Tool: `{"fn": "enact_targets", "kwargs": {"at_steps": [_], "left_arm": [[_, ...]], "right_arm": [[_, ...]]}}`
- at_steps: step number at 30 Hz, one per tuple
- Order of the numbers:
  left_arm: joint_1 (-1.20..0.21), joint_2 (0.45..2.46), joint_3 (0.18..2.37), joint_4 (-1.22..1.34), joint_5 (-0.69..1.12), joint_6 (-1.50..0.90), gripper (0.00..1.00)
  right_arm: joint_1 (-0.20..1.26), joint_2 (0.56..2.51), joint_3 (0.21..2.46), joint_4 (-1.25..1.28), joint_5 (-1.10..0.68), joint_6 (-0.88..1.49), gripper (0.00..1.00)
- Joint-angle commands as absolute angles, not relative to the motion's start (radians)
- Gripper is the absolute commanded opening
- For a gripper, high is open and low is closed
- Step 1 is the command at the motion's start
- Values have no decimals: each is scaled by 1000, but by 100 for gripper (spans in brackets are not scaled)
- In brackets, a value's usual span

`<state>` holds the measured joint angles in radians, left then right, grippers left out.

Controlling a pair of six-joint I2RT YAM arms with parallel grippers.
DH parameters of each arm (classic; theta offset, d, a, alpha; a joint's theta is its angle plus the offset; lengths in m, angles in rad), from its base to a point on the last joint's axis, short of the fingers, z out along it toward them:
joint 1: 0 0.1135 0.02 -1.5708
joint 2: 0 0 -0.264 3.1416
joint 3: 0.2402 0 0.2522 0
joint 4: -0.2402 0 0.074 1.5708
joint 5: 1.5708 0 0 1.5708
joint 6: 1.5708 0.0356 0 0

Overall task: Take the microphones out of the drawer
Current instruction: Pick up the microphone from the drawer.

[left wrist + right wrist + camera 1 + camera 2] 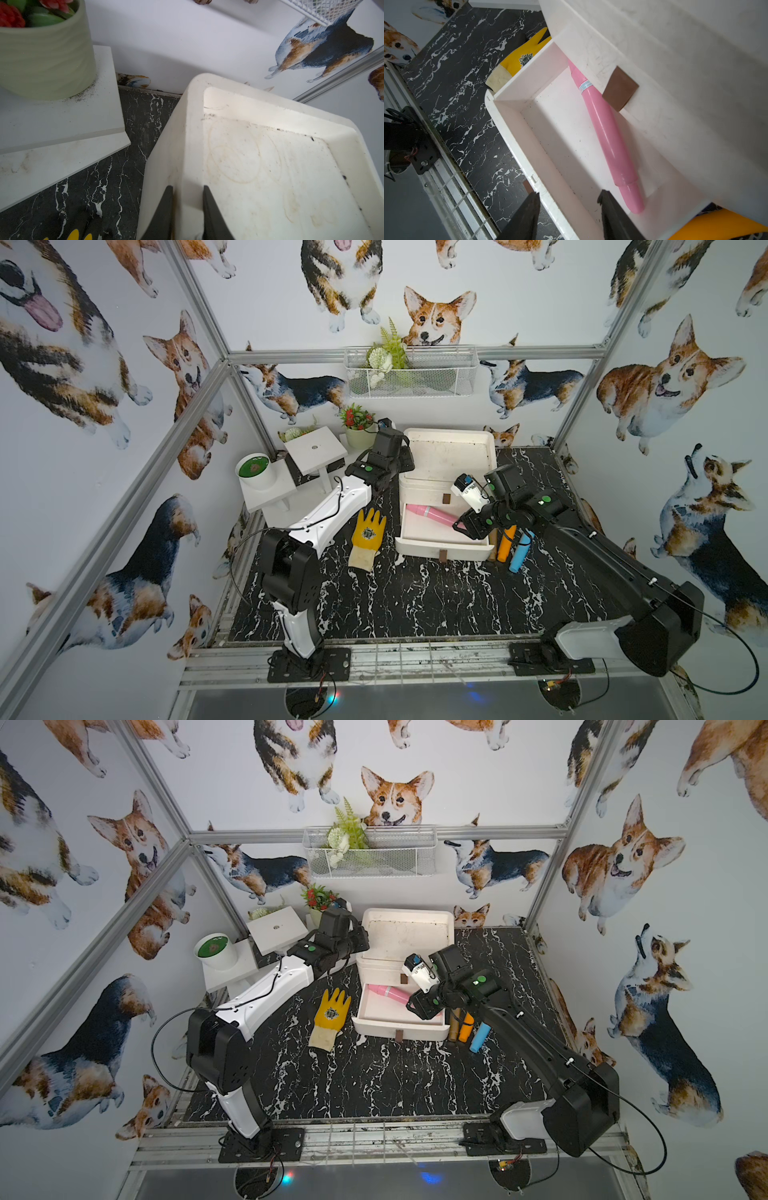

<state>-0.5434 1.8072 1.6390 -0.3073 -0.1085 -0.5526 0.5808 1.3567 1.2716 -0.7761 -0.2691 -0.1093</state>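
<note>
Beside drawer (440,549): glove (368,535), markers (507,545); R hand (569,192) released near mic (604,128), L hand (188,187) grasping cabinet rim (193,124).

Left hand (187,189) clamped on white tray (193,124) rim — green pot (45,58) nearby.

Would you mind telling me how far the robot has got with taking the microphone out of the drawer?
Done: the drawer stands pulled open. In hand: the left gripper clamps the drawer unit's rim, and the right gripper, open, hovers at the drawer's end by the pink microphone. Left: grasping the microphone, which lies in the drawer, and lifting it out.
</note>
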Motion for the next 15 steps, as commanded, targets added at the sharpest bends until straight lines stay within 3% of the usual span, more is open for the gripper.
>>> {"fn": "enact_targets", "kwargs": {"at_steps": [1,15], "left_arm": [[-543,1824,1628,-637,-24,-627,6],[-545,1812,1620,-644,-31,-614,6]], "right_arm": [[596,1391,1300,-825,-247,-187,53],[660,1516,1320,-813,-19,-382,54]]}}
